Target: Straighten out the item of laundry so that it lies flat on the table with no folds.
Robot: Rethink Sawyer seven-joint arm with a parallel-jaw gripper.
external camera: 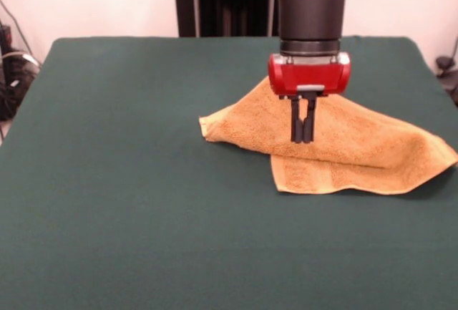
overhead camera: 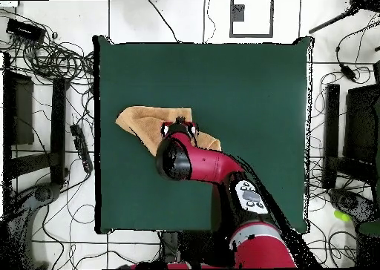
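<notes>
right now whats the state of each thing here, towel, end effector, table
towel: folded over itself, upper layer draped across a lower layer, not flat
end effector: fingers close together, nearly shut, tips over the towel's upper layer; whether they pinch cloth cannot be told
table: green top, towel lying toward one side of it

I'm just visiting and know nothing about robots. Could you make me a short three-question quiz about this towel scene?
1. True or false: the towel lies fully flat on the table.
2. The gripper is: A) over the towel, B) over bare table, C) out of sight.
3. Fill in: the gripper's fingers look nearly ____ together.

Key: 1 false, a folded layer overlaps the one beneath; 2 A; 3 closed.
</notes>
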